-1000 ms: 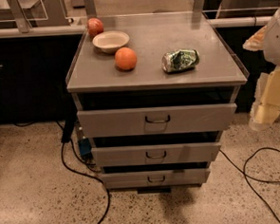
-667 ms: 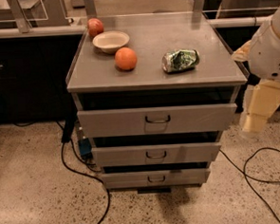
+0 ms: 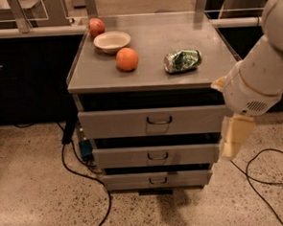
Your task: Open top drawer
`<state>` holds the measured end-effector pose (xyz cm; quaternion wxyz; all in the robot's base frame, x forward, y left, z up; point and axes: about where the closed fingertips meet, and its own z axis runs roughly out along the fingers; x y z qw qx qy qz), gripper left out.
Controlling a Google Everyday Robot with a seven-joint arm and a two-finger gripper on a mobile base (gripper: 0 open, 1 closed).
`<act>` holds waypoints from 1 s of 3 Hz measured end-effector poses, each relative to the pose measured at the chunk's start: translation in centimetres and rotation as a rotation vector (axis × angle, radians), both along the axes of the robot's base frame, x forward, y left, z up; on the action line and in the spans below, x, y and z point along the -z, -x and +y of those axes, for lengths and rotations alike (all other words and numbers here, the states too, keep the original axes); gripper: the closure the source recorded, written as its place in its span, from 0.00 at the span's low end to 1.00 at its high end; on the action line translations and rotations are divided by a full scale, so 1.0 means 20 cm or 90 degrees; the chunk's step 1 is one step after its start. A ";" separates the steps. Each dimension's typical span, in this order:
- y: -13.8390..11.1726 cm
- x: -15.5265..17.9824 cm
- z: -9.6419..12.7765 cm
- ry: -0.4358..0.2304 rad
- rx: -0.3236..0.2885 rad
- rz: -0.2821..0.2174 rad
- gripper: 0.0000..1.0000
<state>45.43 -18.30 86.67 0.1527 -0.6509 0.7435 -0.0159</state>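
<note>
The top drawer is the widest and tallest of three grey drawers in the metal cabinet. Its small dark wire handle sits at the centre of its flat front, and a dark gap shows above the front. My gripper hangs as a cream piece below the white arm, at the right end of the top drawer's front. It is right of the handle and a little lower, and it holds nothing that I can see.
The middle drawer and bottom drawer sit below. On the cabinet top are an apple, a bowl, an orange and a crushed can. Cables lie on the floor at both sides.
The arm has come in from the right edge, leftward and downward, so my gripper now hangs by the right end of the top drawer. The drawers have not moved.
</note>
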 end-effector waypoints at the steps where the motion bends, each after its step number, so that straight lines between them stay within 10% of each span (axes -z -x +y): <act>1: -0.03 0.21 0.03 -0.008 -0.016 0.011 0.00; 3: -0.11 0.40 0.04 -0.016 -0.022 0.015 0.00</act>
